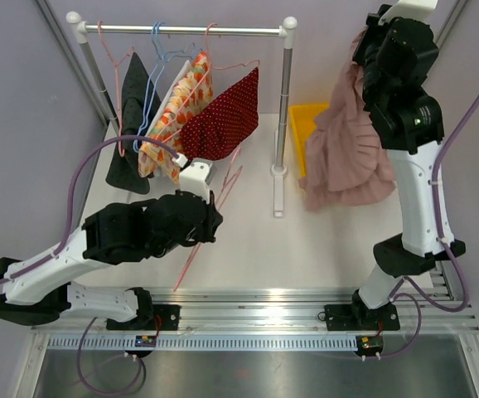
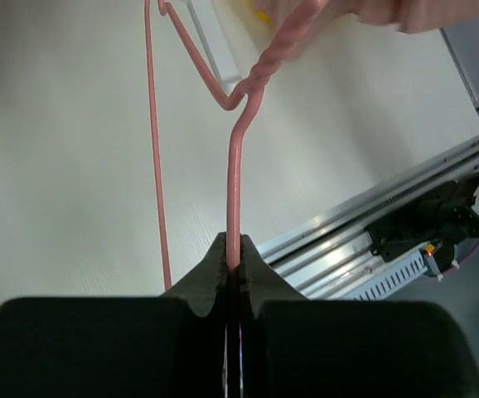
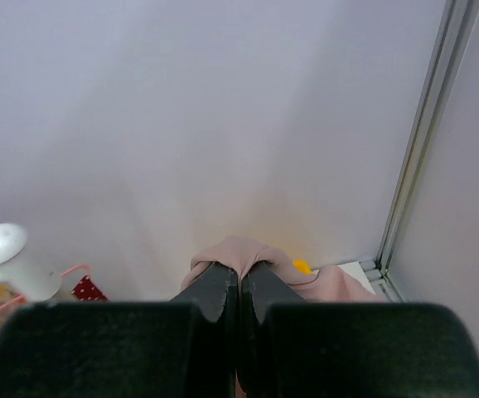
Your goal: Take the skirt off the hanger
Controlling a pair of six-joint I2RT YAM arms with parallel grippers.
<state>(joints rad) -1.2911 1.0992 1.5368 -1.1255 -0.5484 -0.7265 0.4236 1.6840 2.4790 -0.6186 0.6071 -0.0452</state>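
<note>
The pink skirt (image 1: 347, 157) hangs free of its hanger from my right gripper (image 1: 362, 46), which is raised high at the back right and shut on a fold of the skirt's top edge (image 3: 241, 251). The skirt's hem reaches down over the yellow bin (image 1: 306, 124). My left gripper (image 1: 216, 217) is shut on the wire of the bare pink hanger (image 1: 229, 181) and holds it well above the table, left of the skirt. In the left wrist view the hanger wire (image 2: 234, 182) runs straight out from between the closed jaws, with the skirt (image 2: 364, 10) at the top edge.
A white clothes rack (image 1: 285, 108) stands at the back with several hangers carrying a dark garment (image 1: 132, 124), a floral garment (image 1: 177, 108) and a red dotted garment (image 1: 227, 116). Its base bar (image 1: 278, 195) lies between hanger and skirt. A metal rail (image 1: 256, 319) runs along the near edge.
</note>
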